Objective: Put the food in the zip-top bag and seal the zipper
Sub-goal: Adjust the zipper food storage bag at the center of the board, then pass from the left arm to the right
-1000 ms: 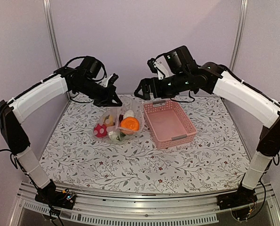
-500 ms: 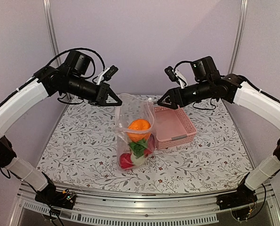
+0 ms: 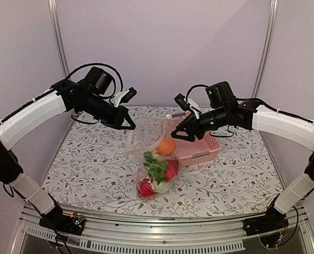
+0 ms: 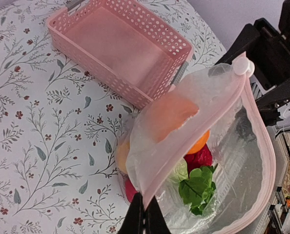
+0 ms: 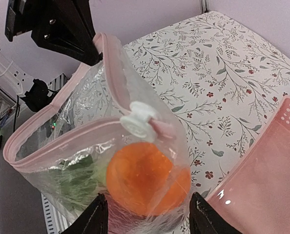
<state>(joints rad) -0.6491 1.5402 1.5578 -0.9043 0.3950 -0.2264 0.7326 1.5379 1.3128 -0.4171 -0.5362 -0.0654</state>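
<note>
The clear zip-top bag [image 3: 142, 138] hangs by one corner of its mouth from my left gripper [image 3: 131, 126], which is shut on the mouth edge [image 4: 145, 212]. Its bottom reaches down to the table. Inside are an orange fruit [image 3: 166, 146], green leaves [image 3: 156, 165], a red piece [image 3: 146, 188] and a cream one. The zipper is a pink strip [image 4: 256, 129] with a white slider [image 5: 137, 122] at the far end; the mouth gapes open. My right gripper [image 3: 179, 132] is open, its fingers [image 5: 98, 217] just to the right of the bag's upper part just below the slider.
The empty pink lattice basket [image 3: 200, 155] stands right behind the bag, under my right gripper; it also shows in the left wrist view [image 4: 98, 61]. The table carries a floral cloth [image 3: 88, 169]. Frame posts stand at the back corners.
The bag came forward, now upright. My right gripper has dropped lower and closer to the slider end. My left gripper moved slightly forward.
</note>
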